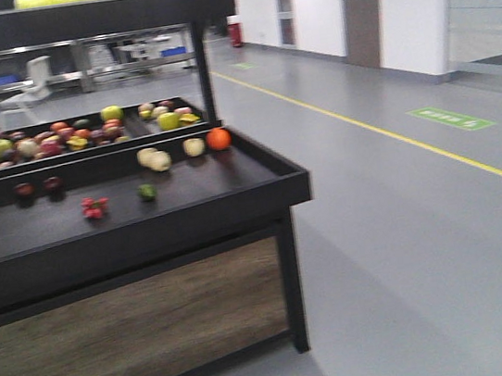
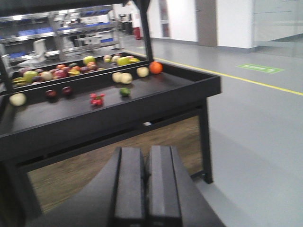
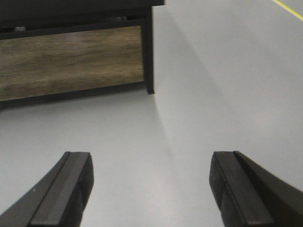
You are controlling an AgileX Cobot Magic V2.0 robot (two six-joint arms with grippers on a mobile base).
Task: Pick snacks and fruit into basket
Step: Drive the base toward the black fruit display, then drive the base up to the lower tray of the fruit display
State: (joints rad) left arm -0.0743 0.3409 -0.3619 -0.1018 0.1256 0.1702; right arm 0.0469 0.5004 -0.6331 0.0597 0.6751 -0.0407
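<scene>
Fruit (image 1: 158, 159) lies loose on the counter (image 1: 205, 190), an orange (image 1: 218, 138) by its right corner; no snacks or basket show. The left hand (image 2: 146, 184) is pressed together, the right hand (image 3: 149, 189) spread over floor (image 3: 189, 94). Both sit short of the counter: the robot should roll closer squarely, then open the left before reaching.

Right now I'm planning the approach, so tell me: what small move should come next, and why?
Probably drive closer to the display stand. The fruit lies on its trays, while the right claw hangs open over floor and the left claw sits shut short of the stand, so neither looks within reach.
</scene>
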